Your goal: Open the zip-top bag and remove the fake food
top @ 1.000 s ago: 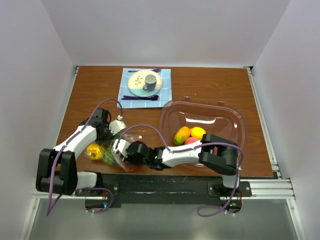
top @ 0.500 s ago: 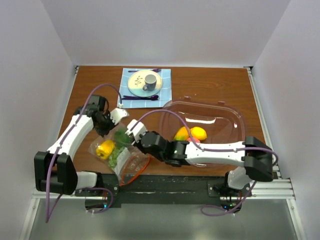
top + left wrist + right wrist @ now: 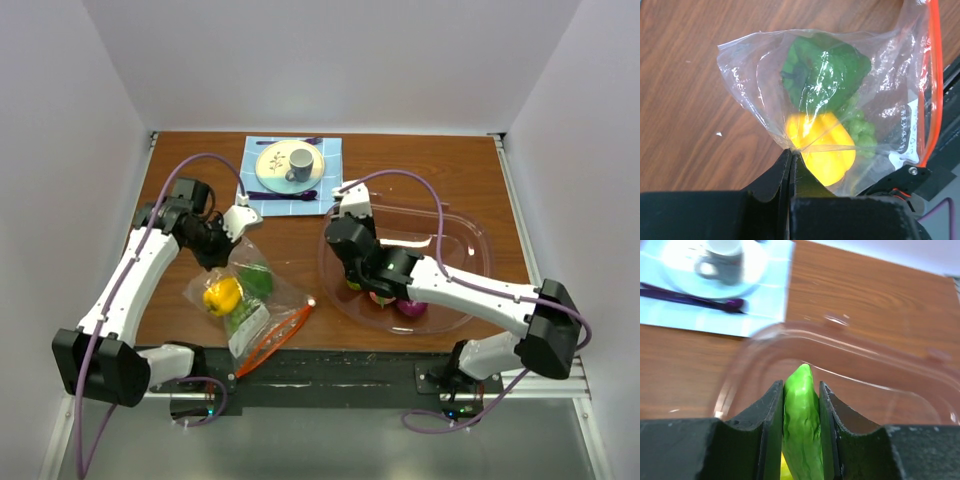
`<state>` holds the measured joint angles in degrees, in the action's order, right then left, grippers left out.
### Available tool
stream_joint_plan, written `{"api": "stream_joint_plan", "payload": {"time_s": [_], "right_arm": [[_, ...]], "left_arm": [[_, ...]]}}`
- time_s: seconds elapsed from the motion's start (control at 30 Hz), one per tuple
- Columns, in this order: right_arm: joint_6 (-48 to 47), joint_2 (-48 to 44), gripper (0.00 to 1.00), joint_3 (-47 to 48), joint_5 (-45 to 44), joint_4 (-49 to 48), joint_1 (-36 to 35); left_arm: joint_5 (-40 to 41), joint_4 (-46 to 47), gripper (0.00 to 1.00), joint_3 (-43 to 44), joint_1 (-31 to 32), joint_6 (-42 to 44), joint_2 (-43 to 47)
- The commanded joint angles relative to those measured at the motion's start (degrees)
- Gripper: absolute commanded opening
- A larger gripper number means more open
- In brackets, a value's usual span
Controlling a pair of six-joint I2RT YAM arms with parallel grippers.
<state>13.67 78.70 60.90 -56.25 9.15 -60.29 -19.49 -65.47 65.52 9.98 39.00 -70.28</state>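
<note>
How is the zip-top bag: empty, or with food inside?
Not empty: inside the clear zip-top bag lie a green pepper, a yellow piece and a grape bunch.

left gripper [image 3: 791, 151], ahead: zip-top bag [image 3: 840, 85] fans out from the tips and blocks that way
left gripper, left side in wrist view: bare bench [image 3: 695, 100], passable
right gripper [image 3: 801, 388], ahead and both sides: bowl [image 3: 865, 352] wall is lower than the tips, the way out is free
right gripper, below: fake food [image 3: 411, 306] on bowl floor, well below the tips
right gripper, past rim: cup [image 3: 720, 265] on plate [image 3: 755, 270] ahead-left, bare bench ahead-right
</note>
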Motion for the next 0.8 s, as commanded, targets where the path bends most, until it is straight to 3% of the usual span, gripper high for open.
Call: {"api": "stream_joint_plan", "payload": {"time_s": [0.0,0.03,0.17,0.2,0.33,0.43,0.57,0.67,0.77], "right_arm": [[7.50,1.80,0.02,-0.79,-6.59,9.38,2.28],[8.82,2.42,0.11,-0.70,-6.16,10.18,2.55],[8.30,3.05,0.86,-0.70,-4.22,9.23,2.46],[7.26,1.74,0.99,-1.05,-4.13,7.48,2.37],[1.19,-4.68,0.99,-3.77,-2.38,0.88,0.27],[-2.59,-9.17,0.99,-5.79,1.92,-2.99,-2.28],[-4.00,-9.53,0.99,-6.68,3.34,-3.26,-5.97],[-2.60,-7.68,0.95,-7.02,4.91,-2.03,-8.17],[-0.67,-6.54,0.88,-7.99,8.25,-2.55,-10.36]], "left_arm": [[-0.21,-1.07,0.00,-1.08,1.09,-2.70,1.64],[0.06,-0.63,0.00,-1.70,1.18,-2.79,1.73],[2.86,4.20,0.00,-6.00,1.36,-3.32,1.38],[4.09,5.34,0.00,-8.10,1.45,-3.84,1.11],[9.81,6.26,0.00,-7.26,3.98,-7.71,1.37],[7.10,4.13,0.00,-0.23,5.75,-9.38,4.36],[2.88,-4.04,0.00,9.00,6.72,-10.88,1.55],[2.34,-2.74,0.00,6.14,6.98,-10.53,2.95],[8.40,1.22,0.00,-2.19,6.90,-9.92,2.26]]}}
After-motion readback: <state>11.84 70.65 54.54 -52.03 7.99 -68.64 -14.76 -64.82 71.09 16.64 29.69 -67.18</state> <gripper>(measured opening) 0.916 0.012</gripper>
